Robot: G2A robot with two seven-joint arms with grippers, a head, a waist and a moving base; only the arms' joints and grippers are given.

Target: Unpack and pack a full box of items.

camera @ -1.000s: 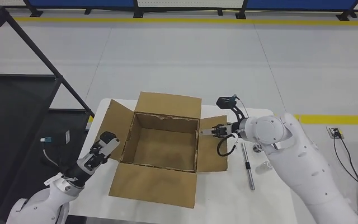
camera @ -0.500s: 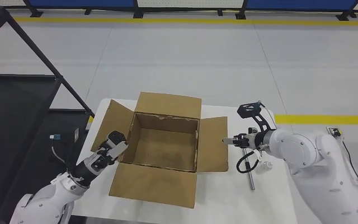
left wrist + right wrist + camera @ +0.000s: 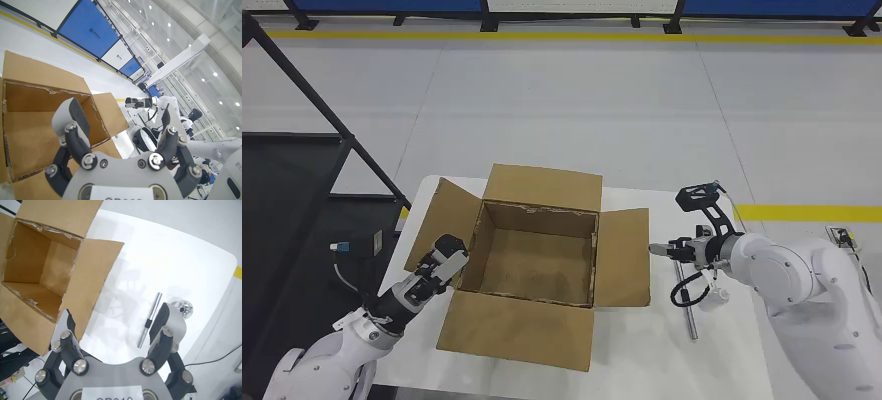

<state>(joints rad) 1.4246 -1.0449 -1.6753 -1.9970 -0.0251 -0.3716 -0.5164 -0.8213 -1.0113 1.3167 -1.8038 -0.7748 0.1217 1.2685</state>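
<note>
Between left tool [image 3: 452,246] and right tool [image 3: 654,248], the open box [image 3: 532,268].

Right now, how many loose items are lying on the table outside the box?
3: a metal rod beside the box's open flap, and a round metal disc and a clear whitish object just past it, away from the box. Others may be hidden.

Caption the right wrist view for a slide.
Open right claw over the table, between the open box and a rod and flange.
</note>
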